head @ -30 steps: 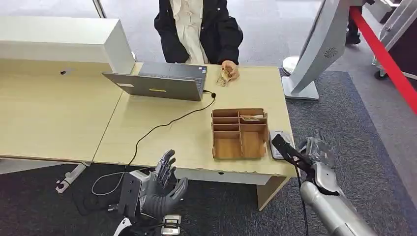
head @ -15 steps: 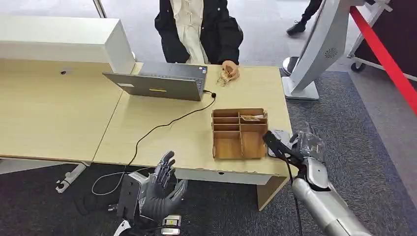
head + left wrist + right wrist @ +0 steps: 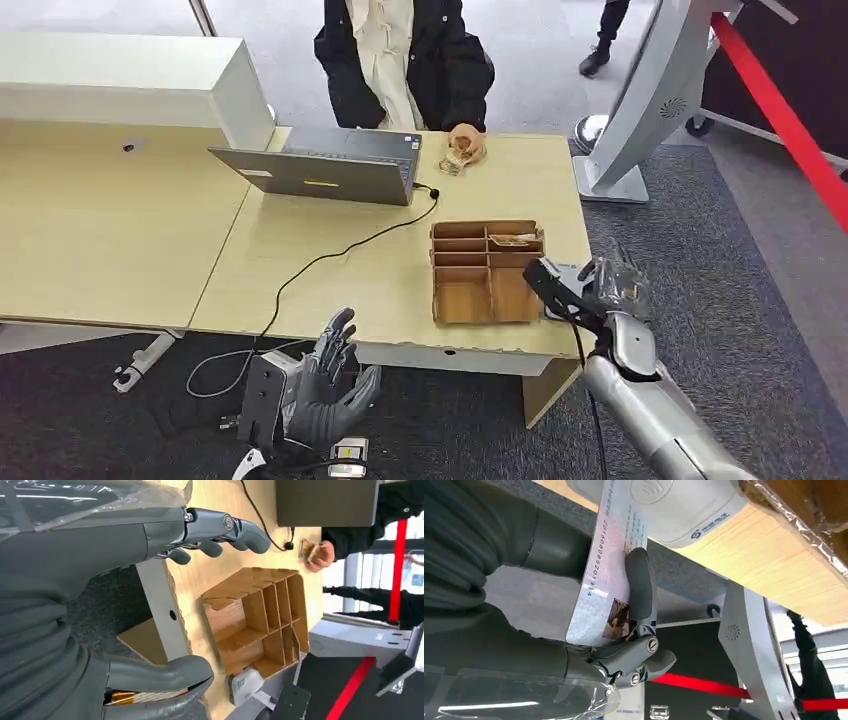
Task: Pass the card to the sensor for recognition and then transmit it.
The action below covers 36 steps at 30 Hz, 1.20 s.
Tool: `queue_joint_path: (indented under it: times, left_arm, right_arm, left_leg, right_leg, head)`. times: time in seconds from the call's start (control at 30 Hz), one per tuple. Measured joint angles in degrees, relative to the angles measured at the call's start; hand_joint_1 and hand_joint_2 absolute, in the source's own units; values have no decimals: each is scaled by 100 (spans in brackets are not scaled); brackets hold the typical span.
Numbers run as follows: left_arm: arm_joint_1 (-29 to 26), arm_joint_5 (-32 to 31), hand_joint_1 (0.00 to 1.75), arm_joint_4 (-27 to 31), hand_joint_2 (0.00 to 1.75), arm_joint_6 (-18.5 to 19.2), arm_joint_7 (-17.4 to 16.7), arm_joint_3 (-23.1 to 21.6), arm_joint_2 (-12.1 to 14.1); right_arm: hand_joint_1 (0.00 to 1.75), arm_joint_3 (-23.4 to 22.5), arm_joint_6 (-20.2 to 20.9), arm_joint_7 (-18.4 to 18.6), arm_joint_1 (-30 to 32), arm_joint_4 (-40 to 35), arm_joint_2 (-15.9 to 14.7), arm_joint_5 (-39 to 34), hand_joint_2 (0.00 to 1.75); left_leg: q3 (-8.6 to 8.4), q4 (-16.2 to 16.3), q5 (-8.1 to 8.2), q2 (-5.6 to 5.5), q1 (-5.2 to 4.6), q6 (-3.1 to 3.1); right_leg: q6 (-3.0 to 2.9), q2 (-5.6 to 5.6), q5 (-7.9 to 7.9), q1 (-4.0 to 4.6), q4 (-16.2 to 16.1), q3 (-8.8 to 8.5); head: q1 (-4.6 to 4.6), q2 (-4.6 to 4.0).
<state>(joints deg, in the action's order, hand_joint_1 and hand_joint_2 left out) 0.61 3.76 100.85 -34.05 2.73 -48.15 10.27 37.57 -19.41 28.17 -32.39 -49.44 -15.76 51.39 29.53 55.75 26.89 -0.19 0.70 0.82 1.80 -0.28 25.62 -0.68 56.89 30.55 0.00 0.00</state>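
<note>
Card (image 3: 611, 575): pinched flat between the thumb and fingers of the right hand (image 3: 618, 290); in the right wrist view its free end lies over the edge of the sensor (image 3: 684, 510), touching or just above it, which of the two cannot be told.
Sensor: pale reader pad at the near right corner of the desk (image 3: 330, 270), just right of the wooden organiser (image 3: 487, 272).
Right hand: grasping the card, at the desk's near right edge, beside the sensor.
Left hand (image 3: 325, 385): holds nothing, fingers spread and loosely curved, held above table-top height at the near desk edge, well apart from the card.
Person (image 3: 405, 60): seated at the far side behind the laptop (image 3: 320, 172), one hand (image 3: 466, 145) resting on the desk; likely the one to receive the card.
Stage, judged: card arriving at the reader, recognition not yet confirmed.
Risk 1: partial overlap; with one end on the pad, the read may fail.
Risk 2: the pad sits at the desk corner; a sideways push from the card or fingers could shove it off.
Risk 3: slim pinch; pressing the card down could lever it out of the grasp.
Risk 4: the organiser stands just left of the pad; a leftward sweep toward the person could knock it.
</note>
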Motion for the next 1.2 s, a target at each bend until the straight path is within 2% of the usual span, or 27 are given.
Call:
queue_joint_path:
  times: [0.5, 0.9, 1.2]
  left_arm:
    - [-10, -9, 0, 2, 175, -118, -66, 0, 22]
    - [-72, -33, 0, 96, 175, -383, -140, 0, 87]
    - [-93, -33, 0, 96, 175, -448, -138, 0, 111]
  right_arm:
    - [175, 9, 184, -184, 2, 63, 87, -284, 175]
    - [175, 48, 162, -426, -20, 444, 356, -431, 175]
    - [175, 66, 131, -538, -98, 702, 490, -485, 175]
  left_leg:
    - [0, 0, 0, 0, 0, 0]
    - [0, 0, 0, 0, 0, 0]
    - [-5, 0, 0, 2, 0, 0]
  right_leg:
    - [0, 0, 0, 0, 0, 1]
    - [0, 0, 0, 0, 0, 1]
    - [0, 0, 0, 0, 0, -4]
  head:
    - [0, 0]
    - [2, 0]
    - [0, 0]
